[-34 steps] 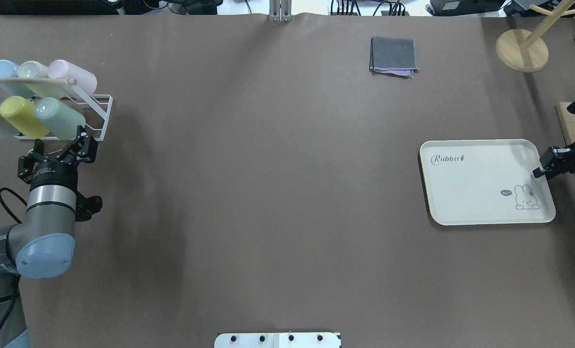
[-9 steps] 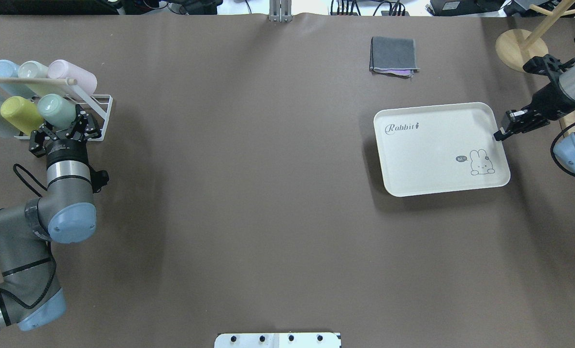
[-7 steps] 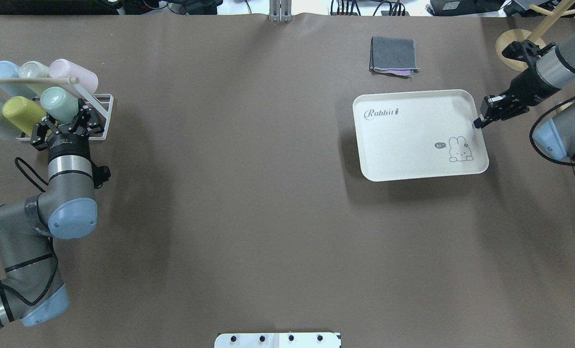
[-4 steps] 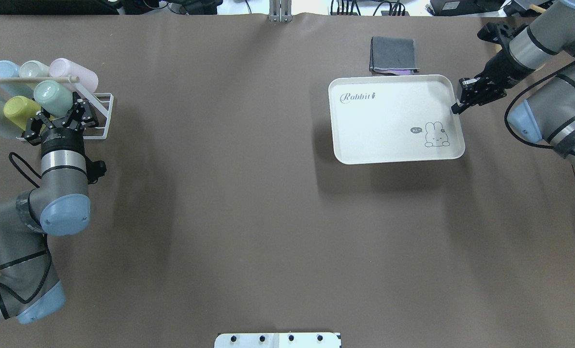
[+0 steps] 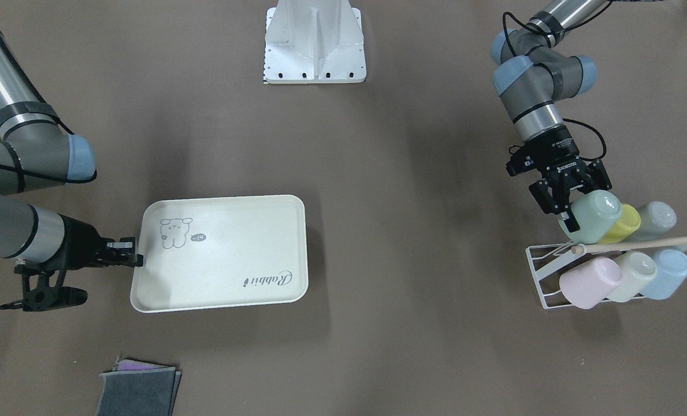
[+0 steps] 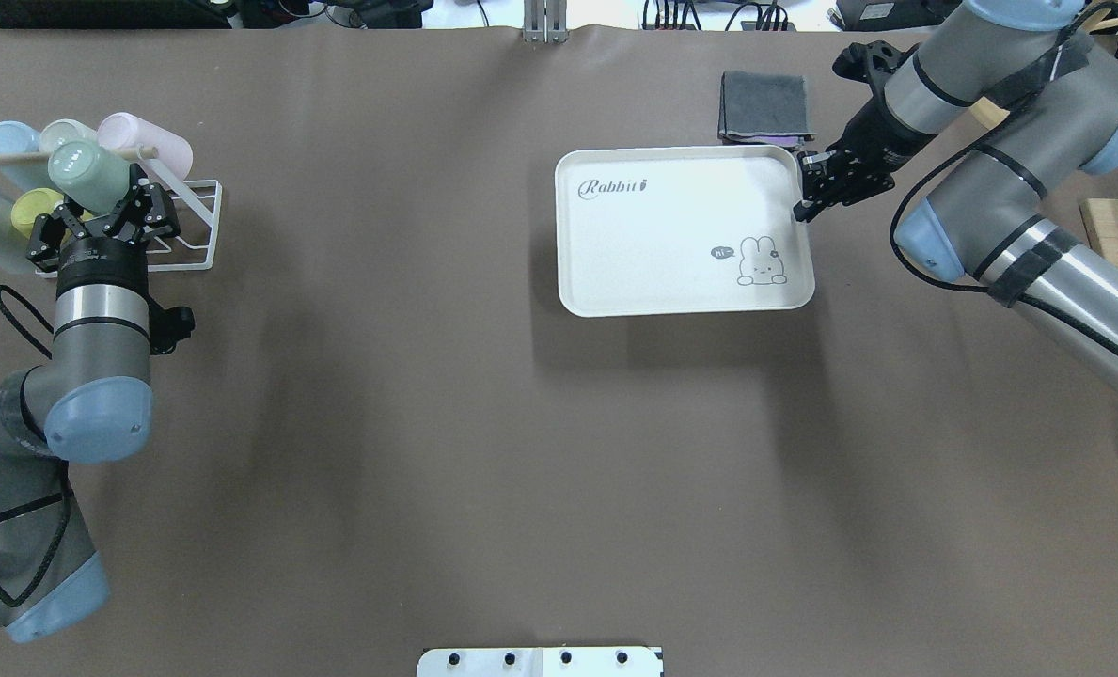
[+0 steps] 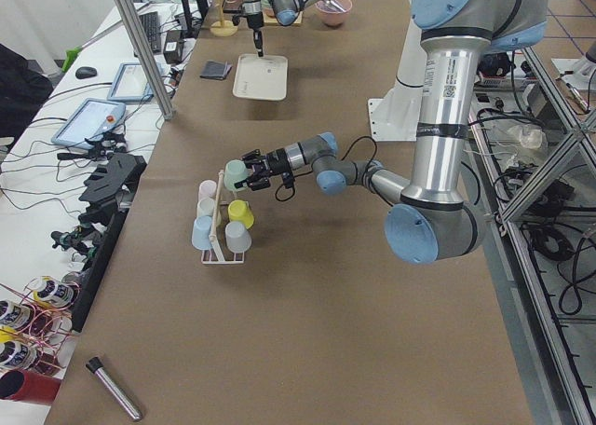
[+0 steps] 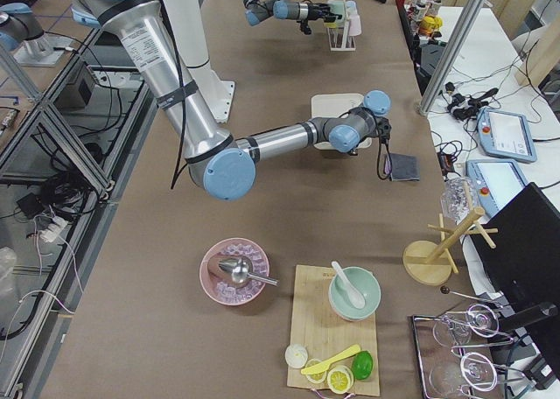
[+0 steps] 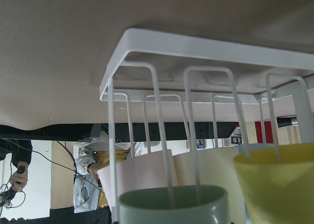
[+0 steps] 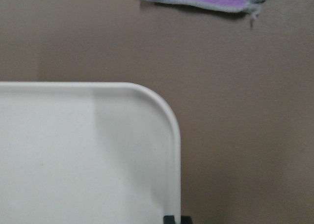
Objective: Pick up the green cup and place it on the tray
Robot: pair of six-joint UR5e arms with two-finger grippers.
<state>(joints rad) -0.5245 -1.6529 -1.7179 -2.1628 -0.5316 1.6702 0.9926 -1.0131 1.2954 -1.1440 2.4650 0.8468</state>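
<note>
The tray (image 6: 671, 235) has moved the most. Over the last few seconds it has travelled from the table's (image 6: 427, 423) right edge to right of centre. Its shadow falls offset below it, so I judge it is being carried above the surface. My right gripper (image 6: 801, 209) is pinched narrow on its right rim, just beside the folded grey cloth (image 6: 765, 103).

At the white wire rack (image 6: 182, 269), the green cup (image 6: 84, 169) has risen out of its row and tilted, clamped at its mouth end in my left gripper (image 6: 98, 202). In the left wrist view a prong seems to reach the cup's mouth, so I can't tell whether it is free. Cup and tray are well apart, so the long carry across is still ahead.
</note>
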